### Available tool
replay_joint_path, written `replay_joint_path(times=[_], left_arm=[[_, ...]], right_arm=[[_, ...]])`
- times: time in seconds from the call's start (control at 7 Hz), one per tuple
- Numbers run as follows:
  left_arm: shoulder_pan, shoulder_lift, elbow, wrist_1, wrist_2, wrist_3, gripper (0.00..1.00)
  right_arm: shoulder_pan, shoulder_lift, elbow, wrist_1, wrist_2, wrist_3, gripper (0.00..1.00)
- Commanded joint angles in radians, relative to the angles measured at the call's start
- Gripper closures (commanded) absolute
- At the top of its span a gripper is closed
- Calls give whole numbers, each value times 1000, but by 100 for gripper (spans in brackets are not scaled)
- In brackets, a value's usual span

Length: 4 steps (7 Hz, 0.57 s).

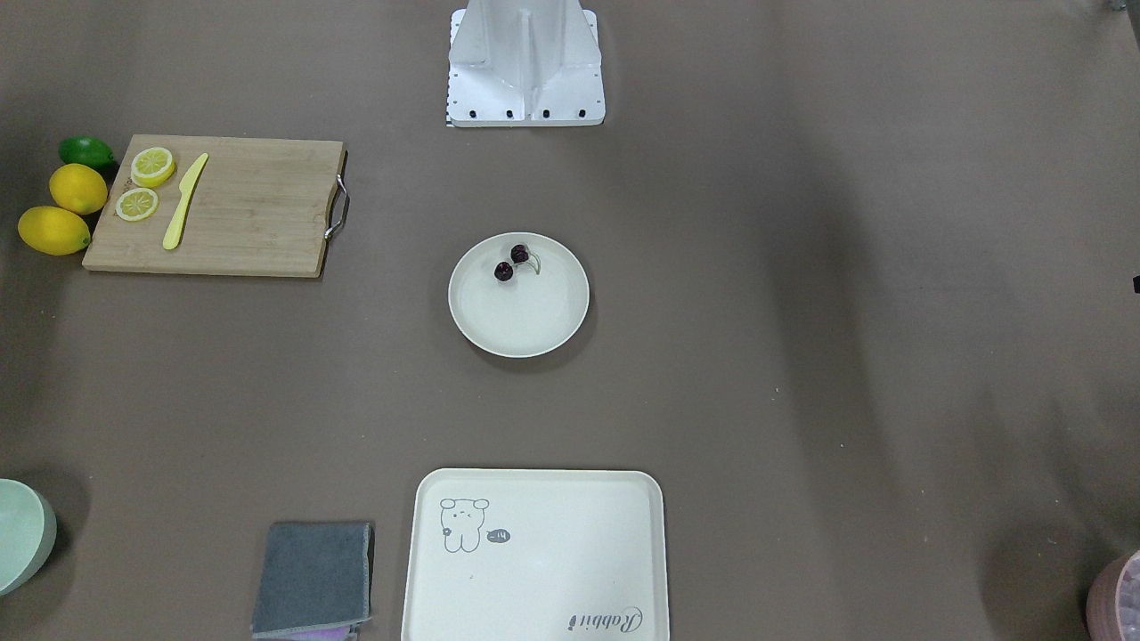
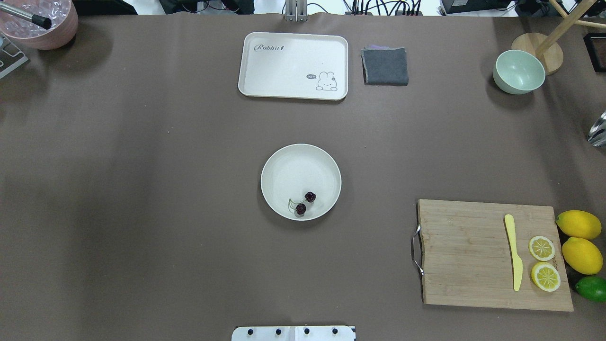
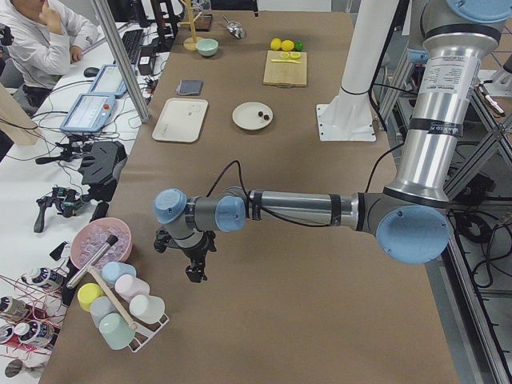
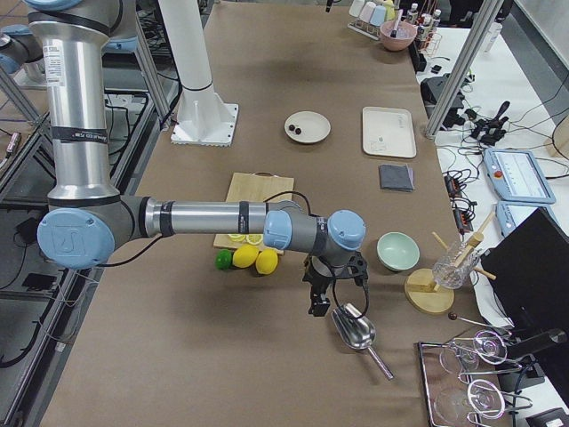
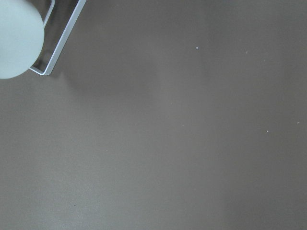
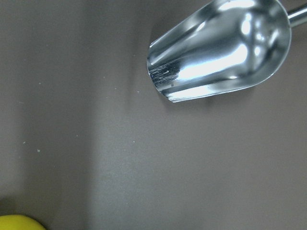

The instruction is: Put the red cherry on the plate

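The red cherry [image 2: 305, 202] lay inside the plate [image 2: 293, 163], on the part of its floor nearest the robot's base. Both fruits and the stem were within the rim, and nothing touched them. By that showing, the placing looked done, and no step of the task seemed left.

The left end effector [image 3: 194, 276] hung over bare worktop [image 2: 142, 189] at the robot's left end, near a rack of cups [image 3: 120, 316] and well apart from the plate. Only the side camera caught it, so I cannot tell whether it was wide or narrow. The plate sat mid-worktop. Farther right lay the cutting board [image 2: 473, 255]. Beyond it the right end effector [image 4: 318, 308] hung just beside a metal scoop [image 4: 356, 331], and I likewise cannot tell how wide it stood.
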Motion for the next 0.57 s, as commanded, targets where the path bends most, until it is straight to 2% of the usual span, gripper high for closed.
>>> replay_joint_path(times=[0.0, 0.43], left_arm=[[1, -2, -4, 0, 0, -3, 2], [-1, -3, -8, 0, -1, 2, 2]], right_arm=[[2, 6, -41, 46, -10, -4, 0], [2, 12, -41, 48, -11, 2, 0]])
